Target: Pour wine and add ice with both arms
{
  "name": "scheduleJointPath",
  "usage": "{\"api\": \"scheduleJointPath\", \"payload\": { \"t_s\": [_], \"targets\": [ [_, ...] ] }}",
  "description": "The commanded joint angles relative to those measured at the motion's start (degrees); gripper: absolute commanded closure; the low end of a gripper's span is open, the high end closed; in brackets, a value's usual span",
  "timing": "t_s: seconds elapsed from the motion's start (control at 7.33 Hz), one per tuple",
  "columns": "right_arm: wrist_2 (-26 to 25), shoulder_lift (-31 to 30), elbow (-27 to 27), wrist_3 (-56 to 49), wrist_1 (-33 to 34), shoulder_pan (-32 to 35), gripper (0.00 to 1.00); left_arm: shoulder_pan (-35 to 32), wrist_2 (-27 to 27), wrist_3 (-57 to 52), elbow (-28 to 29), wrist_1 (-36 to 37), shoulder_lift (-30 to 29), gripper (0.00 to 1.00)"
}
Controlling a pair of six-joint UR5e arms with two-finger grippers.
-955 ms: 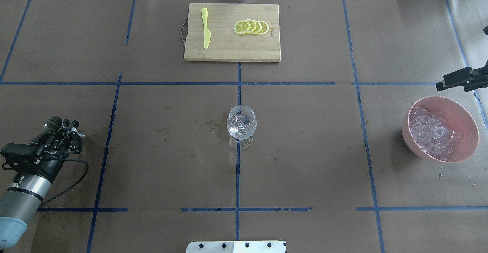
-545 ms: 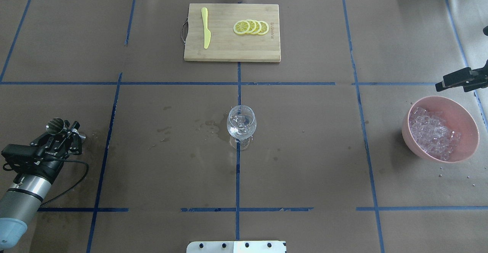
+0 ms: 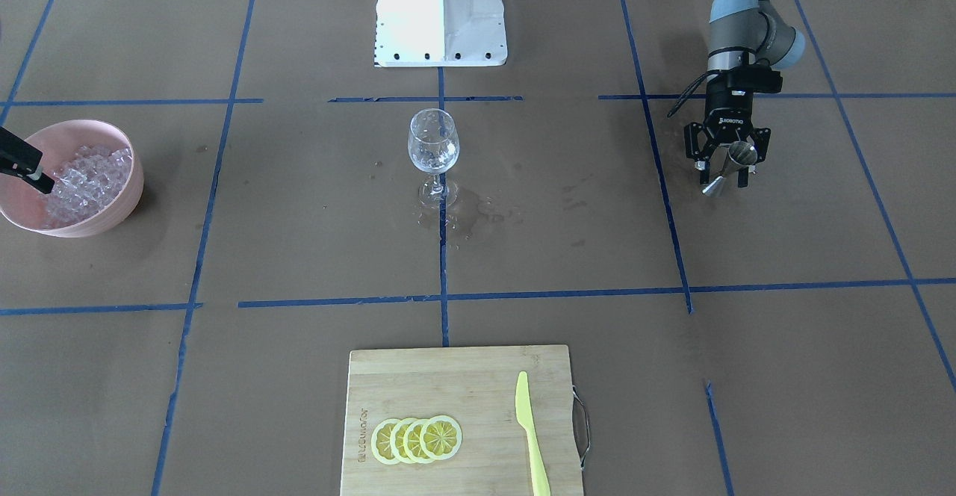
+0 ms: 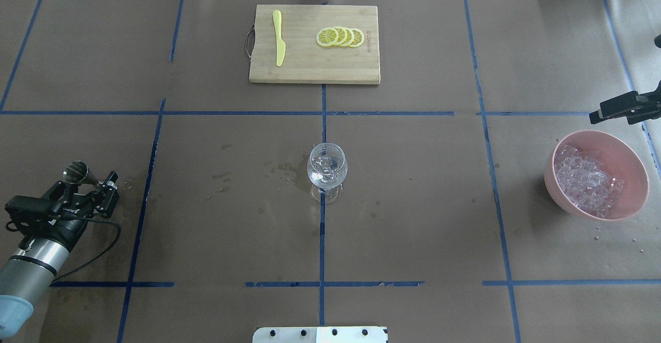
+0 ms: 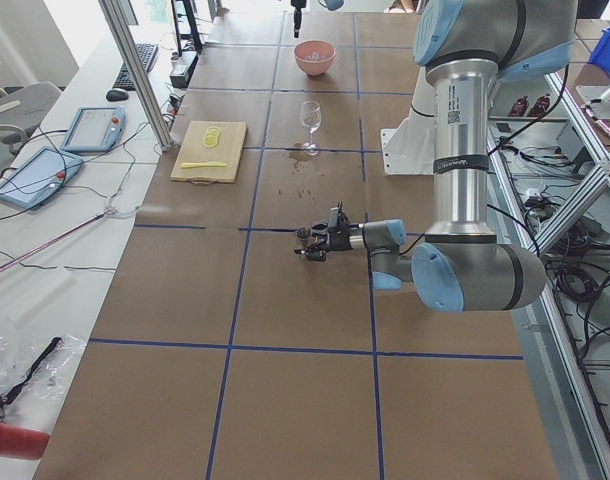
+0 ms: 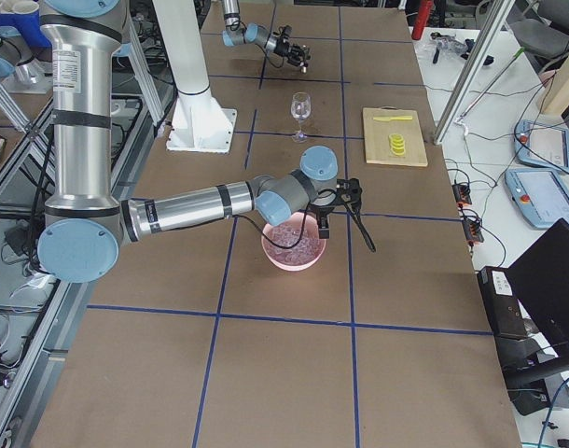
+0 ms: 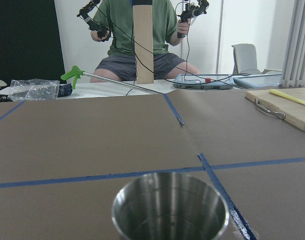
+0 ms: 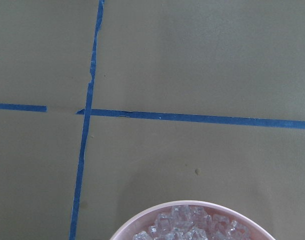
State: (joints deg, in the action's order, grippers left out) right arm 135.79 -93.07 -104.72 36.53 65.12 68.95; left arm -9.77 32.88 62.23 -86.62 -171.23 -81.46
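A clear wine glass [image 4: 327, 170] [image 3: 433, 141] stands at the table's centre with something clear low in its bowl. My left gripper [image 4: 95, 180] [image 3: 724, 176] is at the left edge, open, its fingers on either side of a tilted steel jigger [image 4: 76, 169] [image 3: 736, 158] [image 7: 170, 210]. A pink bowl [image 4: 601, 134] [image 3: 75, 122] [image 8: 192, 204] holds the ice [image 4: 586, 177] [image 3: 86, 171] [image 8: 192, 225]. My right gripper [image 4: 596, 115] [image 3: 41, 178] hovers at the bowl's far rim. I cannot tell the state of its fingers.
A wooden cutting board [image 4: 310, 69] at the back centre carries a yellow knife [image 4: 279, 38] and lemon slices [image 4: 341, 37]. A wet patch [image 4: 284, 170] darkens the paper left of the glass. The white robot base [image 4: 320, 334] is at the near edge. A person [image 7: 137, 30] sits beyond the table.
The left gripper's fingers have spread apart around the jigger, and the gripper has shifted slightly down and right. The right gripper, glass and bowl have not moved.
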Motion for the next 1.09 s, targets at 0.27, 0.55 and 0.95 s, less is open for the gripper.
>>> {"api": "scheduleJointPath", "payload": {
  "t_s": [0.27, 0.55, 0.95],
  "targets": [
    [-0.1, -0.8, -0.7, 0.0, 0.0, 0.0, 0.00, -0.3, 12.7, -2.6, -7.0, 0.2, 6.4, 0.00],
    [-0.7, -1.3, -0.7, 0.0, 0.0, 0.0, 0.00, -1.2, 23.1, -7.1, -10.7, 0.3, 14.2, 0.00],
    [-2.6, -1.6, -1.3, 6.1, -0.2, -3.4, 0.00, -12.8, 47.6, -17.9, -11.2, 0.0, 18.1, 0.00]
  ]
}}
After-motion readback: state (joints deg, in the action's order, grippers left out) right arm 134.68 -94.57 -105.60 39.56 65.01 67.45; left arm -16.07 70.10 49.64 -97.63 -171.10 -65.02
